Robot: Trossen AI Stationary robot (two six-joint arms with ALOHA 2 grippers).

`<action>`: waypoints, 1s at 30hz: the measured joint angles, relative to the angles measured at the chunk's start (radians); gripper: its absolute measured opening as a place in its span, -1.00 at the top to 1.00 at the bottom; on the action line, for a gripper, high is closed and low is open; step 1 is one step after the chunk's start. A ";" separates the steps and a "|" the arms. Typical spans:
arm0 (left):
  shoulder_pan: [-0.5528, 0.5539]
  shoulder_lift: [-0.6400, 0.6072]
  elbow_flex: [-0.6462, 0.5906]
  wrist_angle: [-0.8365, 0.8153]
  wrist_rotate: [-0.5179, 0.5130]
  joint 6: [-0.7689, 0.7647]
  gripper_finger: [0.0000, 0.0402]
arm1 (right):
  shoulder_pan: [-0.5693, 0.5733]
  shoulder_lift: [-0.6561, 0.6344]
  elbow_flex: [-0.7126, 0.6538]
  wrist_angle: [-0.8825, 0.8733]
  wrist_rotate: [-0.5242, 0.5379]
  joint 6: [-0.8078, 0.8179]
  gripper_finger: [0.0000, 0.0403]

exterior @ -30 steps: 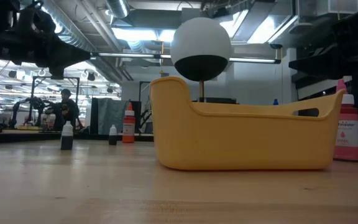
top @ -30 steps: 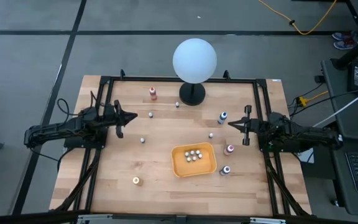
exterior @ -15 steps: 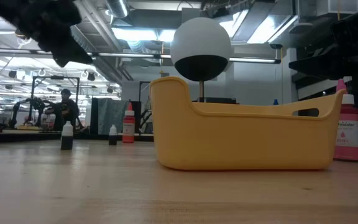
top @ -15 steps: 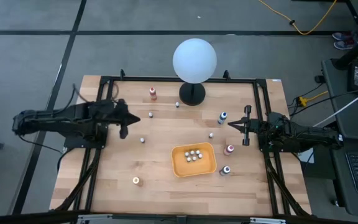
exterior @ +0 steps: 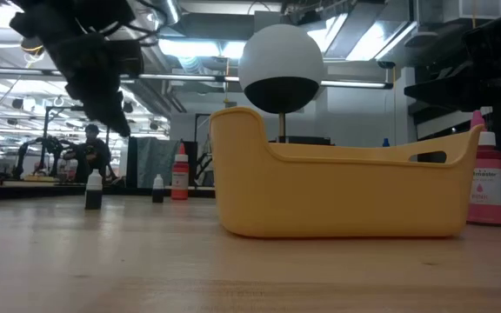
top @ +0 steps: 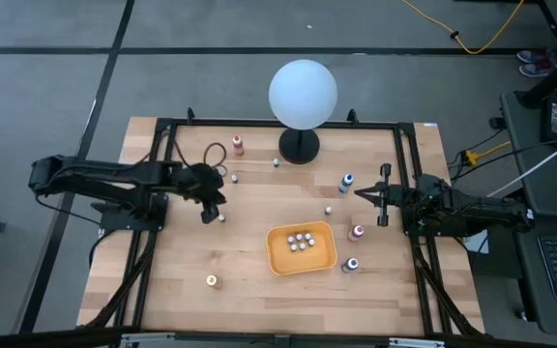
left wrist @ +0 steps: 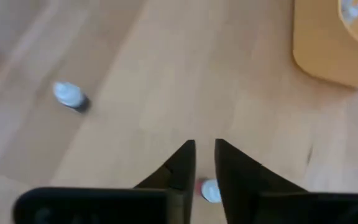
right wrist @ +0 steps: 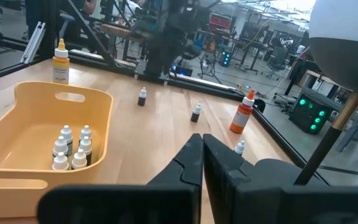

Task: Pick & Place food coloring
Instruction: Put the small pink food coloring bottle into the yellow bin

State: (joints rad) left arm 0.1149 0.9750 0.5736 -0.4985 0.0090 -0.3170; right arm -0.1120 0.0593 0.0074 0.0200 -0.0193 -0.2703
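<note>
L gripper [top: 211, 207] hangs over the table [top: 249, 290], fingers nearly together w/ a slim gap, holding nothing. Small bottle [top: 221, 217] stands just beside its tips; in L wrist view that bottle [left wrist: 211, 190] shows through the gap betw. the fingers [left wrist: 180, 168]. Another small bottle [top: 234, 178] sits near it, toward the lamp [top: 302, 97]. Orange bottle [top: 238, 146] farther off that way. Yellow bin [top: 301, 248] w/ several bottles inside lies well off toward R arm. R gripper [top: 383, 196] waits at its own side, fingers close together, empty; blue [top: 346, 182], pink [top: 357, 232], purple [top: 352, 264] bottles near it.
</note>
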 joint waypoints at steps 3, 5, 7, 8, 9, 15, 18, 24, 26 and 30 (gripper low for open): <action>-0.021 0.039 0.000 0.000 0.024 -0.008 0.55 | 0.000 0.000 0.000 0.000 0.000 0.000 0.92; -0.030 0.053 0.000 0.001 0.056 -0.032 0.42 | 0.000 0.000 0.000 0.000 0.000 0.000 0.92; -0.037 0.058 0.000 0.000 0.102 -0.054 0.30 | 0.000 0.000 0.000 0.000 0.000 0.000 0.92; -0.043 0.058 0.000 -0.002 0.126 -0.064 0.24 | 0.000 0.000 0.000 0.000 0.000 0.000 0.92; -0.049 0.058 0.000 -0.002 0.148 -0.069 0.19 | 0.000 0.000 0.000 0.000 0.000 0.000 0.92; -0.103 0.057 0.001 -0.042 0.147 -0.089 -0.02 | 0.000 0.000 0.000 0.000 0.000 0.000 0.92; -0.133 0.076 0.001 -0.073 0.030 -0.090 -0.04 | 0.000 0.000 0.000 0.000 0.000 0.000 0.92; -0.147 0.144 0.001 -0.105 -0.052 -0.089 -0.04 | 0.000 0.000 0.000 0.000 0.000 0.000 0.92; -0.147 0.172 0.001 -0.102 -0.053 -0.085 -0.03 | 0.000 0.000 0.000 0.000 0.000 0.000 0.92; -0.147 0.225 0.001 -0.098 -0.053 -0.081 -0.03 | 0.000 0.000 0.000 0.000 0.000 0.000 0.92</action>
State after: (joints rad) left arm -0.0319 1.1999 0.5743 -0.5963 -0.0437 -0.3978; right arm -0.1116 0.0589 0.0074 0.0204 -0.0193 -0.2703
